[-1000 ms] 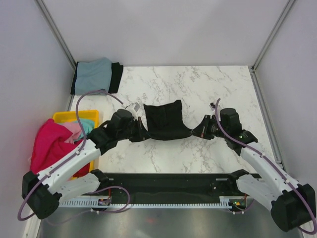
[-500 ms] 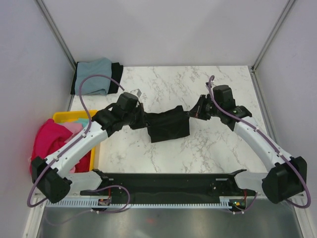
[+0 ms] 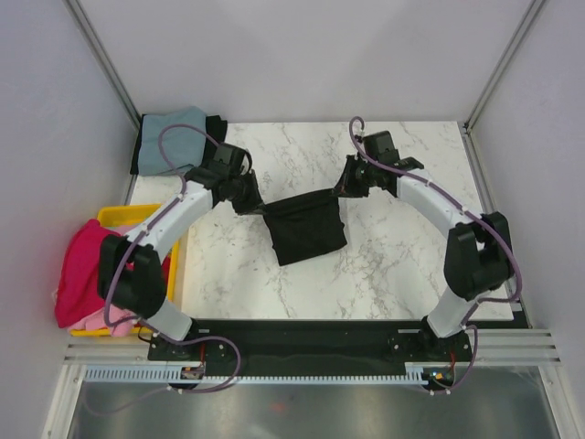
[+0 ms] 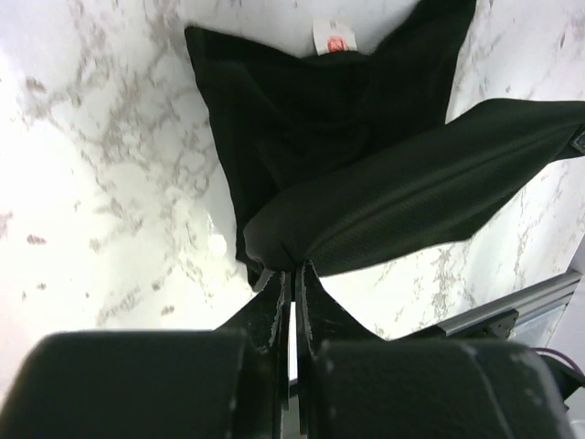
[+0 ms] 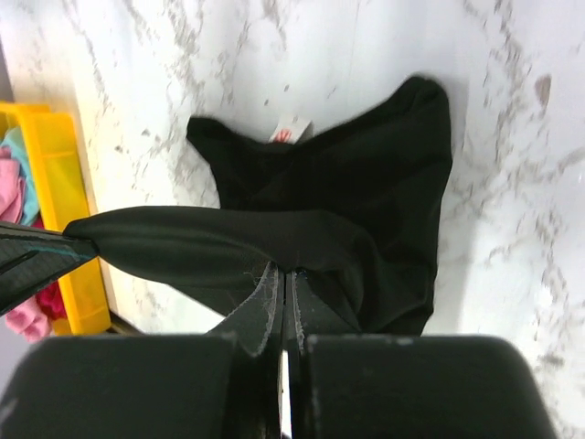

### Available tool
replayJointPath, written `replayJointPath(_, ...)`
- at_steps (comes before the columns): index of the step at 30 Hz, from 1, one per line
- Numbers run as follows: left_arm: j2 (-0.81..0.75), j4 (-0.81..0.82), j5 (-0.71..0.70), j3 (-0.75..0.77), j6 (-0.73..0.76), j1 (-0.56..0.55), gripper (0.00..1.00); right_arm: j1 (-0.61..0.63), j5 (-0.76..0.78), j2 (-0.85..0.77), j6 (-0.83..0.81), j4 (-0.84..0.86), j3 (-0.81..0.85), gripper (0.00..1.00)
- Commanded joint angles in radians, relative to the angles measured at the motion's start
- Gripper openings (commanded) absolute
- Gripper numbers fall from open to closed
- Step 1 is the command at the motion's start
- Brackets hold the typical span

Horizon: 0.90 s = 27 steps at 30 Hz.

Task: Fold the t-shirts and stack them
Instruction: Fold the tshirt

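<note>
Top external view: we see the black t-shirt [image 3: 309, 233] near the middle of the marble worktop [image 3: 402, 247], its upper edge lifted and stretched between our two arms while the rest lies on the stone. Our left end effector [image 3: 260, 207] is clamped tight on the left end of that edge, and our right end effector [image 3: 345, 190] is clamped tight on the right end. From the left wrist we see the pinched fold running as a taut band above the flat part of the shirt, with a white and red neck label [image 4: 334, 36] at the far side. At the far left corner a folded grey-blue t-shirt [image 3: 174, 137] rests on a folded black t-shirt [image 3: 216, 142]. A yellow bin [image 3: 137, 217] at the left edge holds a magenta t-shirt [image 3: 80, 270] and a pink t-shirt [image 3: 91, 320], both spilling over its side
</note>
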Motion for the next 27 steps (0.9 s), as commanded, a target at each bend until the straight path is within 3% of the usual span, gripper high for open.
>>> replayJointPath(1,0.125,0.014,0.082,0.106,0.094,0.046,0.02,-0.019,0.032,0.095,-0.029,0.013,0.108,0.0)
replayJointPath(8,0.464,0.003,0.116,0.324,0.144,0.091,0.02,-0.044,0.015,0.362,-0.026,0.021,0.279,0.0)
replayJointPath(15,0.578,0.0,0.096,0.394,0.15,0.106,0.07,-0.062,-0.026,0.536,-0.039,0.021,0.395,0.03)
replayJointPath(16,0.578,0.0,0.094,0.401,0.152,0.108,0.11,-0.067,-0.032,0.539,-0.035,0.021,0.395,0.04)
replayJointPath(17,0.579,-0.001,0.097,0.419,0.155,0.109,0.22,-0.076,-0.028,0.539,-0.034,0.021,0.392,0.06)
replayJointPath(19,0.582,-0.004,0.106,0.445,0.167,0.109,0.32,-0.091,-0.011,0.524,-0.028,0.021,0.381,0.08)
replayJointPath(20,0.581,-0.005,0.106,0.474,0.17,0.109,0.43,-0.094,-0.002,0.516,-0.025,0.021,0.37,0.08)
replayJointPath(23,0.563,-0.024,0.097,0.528,0.183,0.109,0.53,-0.106,0.027,0.468,-0.023,0.021,0.353,0.08)
replayJointPath(27,0.54,-0.043,0.085,0.549,0.189,0.108,0.56,-0.111,0.02,0.402,-0.034,0.021,0.33,0.04)
